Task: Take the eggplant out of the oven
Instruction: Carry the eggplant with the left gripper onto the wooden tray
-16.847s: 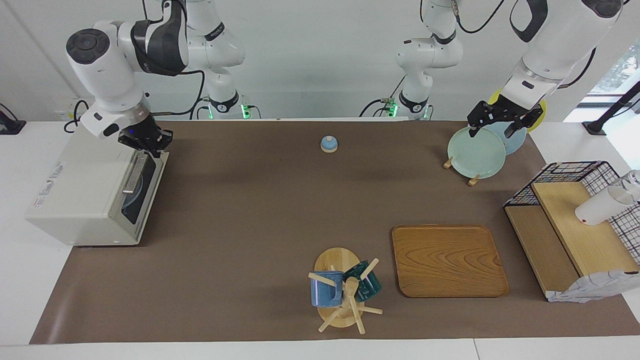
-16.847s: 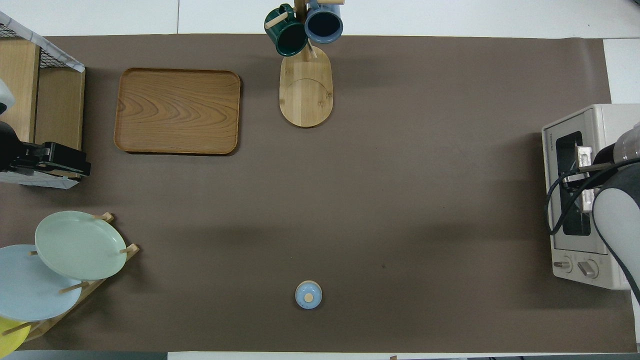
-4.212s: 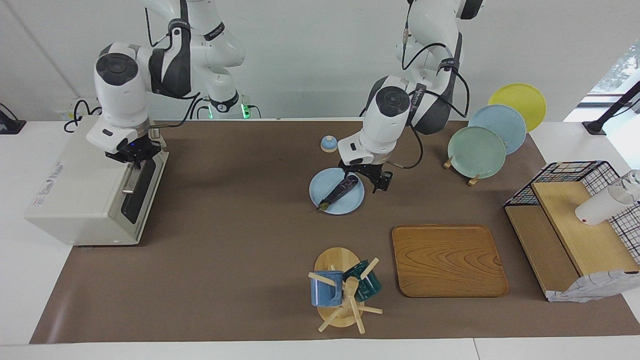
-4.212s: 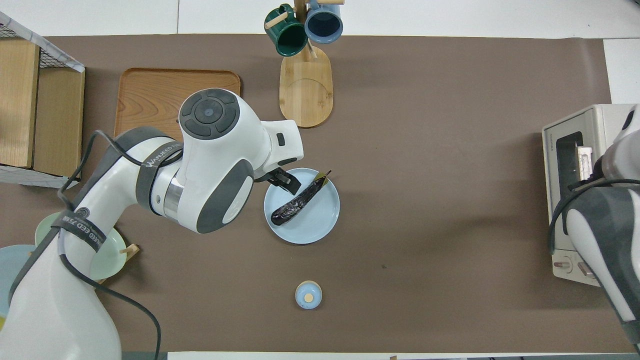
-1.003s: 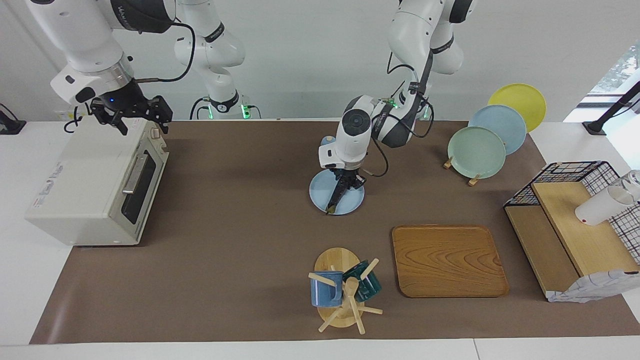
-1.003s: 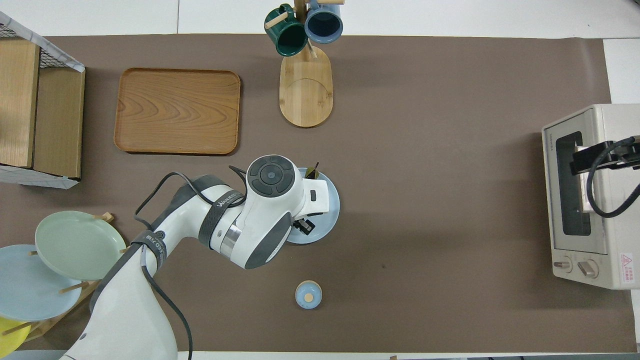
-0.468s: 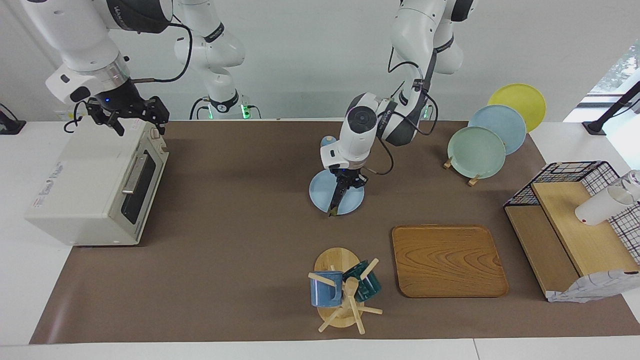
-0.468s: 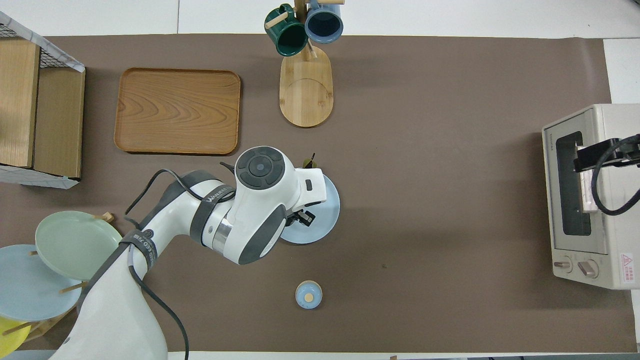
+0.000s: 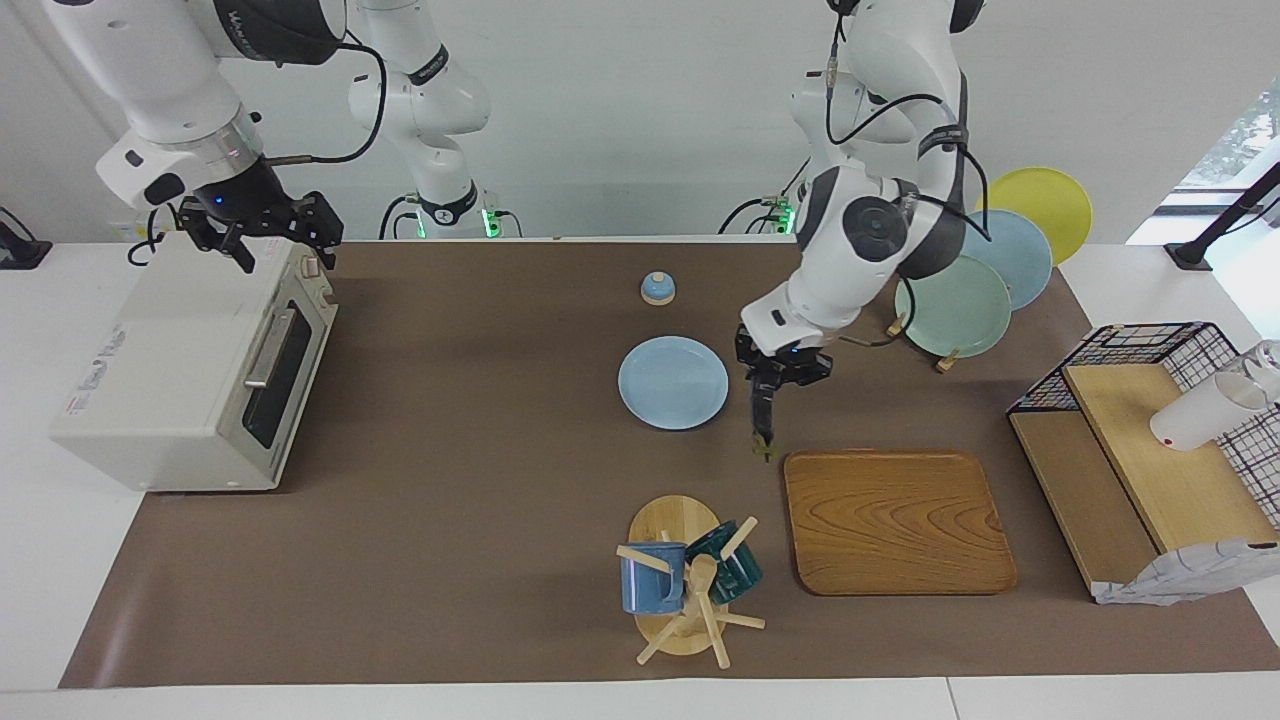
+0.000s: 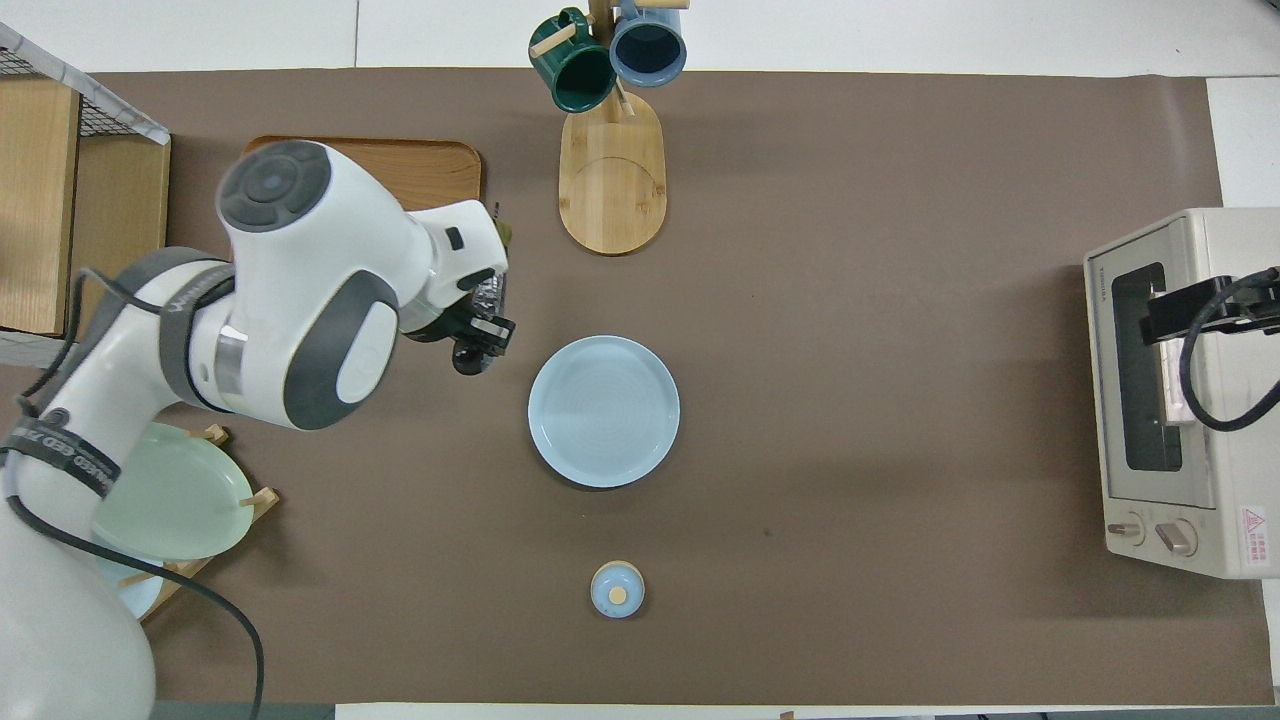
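The eggplant (image 9: 762, 420), slim and dark, is held roughly level with its greenish stem tip pointing away from the robots, and my left gripper (image 9: 768, 392) is shut on its other end. It hangs over the brown mat between the bare blue plate (image 9: 672, 396) and the wooden tray (image 9: 898, 520). From overhead the left arm covers most of it; the stem tip (image 10: 504, 234) by the tray's corner, part of the shiny body and the round end show. The off-white oven (image 9: 170, 370) stands at the right arm's end of the table with its door shut. My right gripper (image 9: 268, 238) hovers open over the oven's top edge above the door.
A mug tree (image 9: 685, 585) with two mugs stands farther from the robots than the plate. A plate rack (image 9: 955, 305) and a wire shelf (image 9: 1150, 440) are at the left arm's end. A small blue bell (image 9: 657, 288) sits nearer the robots.
My left gripper has lifted the eggplant off the blue plate and carried it toward the wooden tray, leaving the plate bare. The right gripper has risen and opened over the oven.
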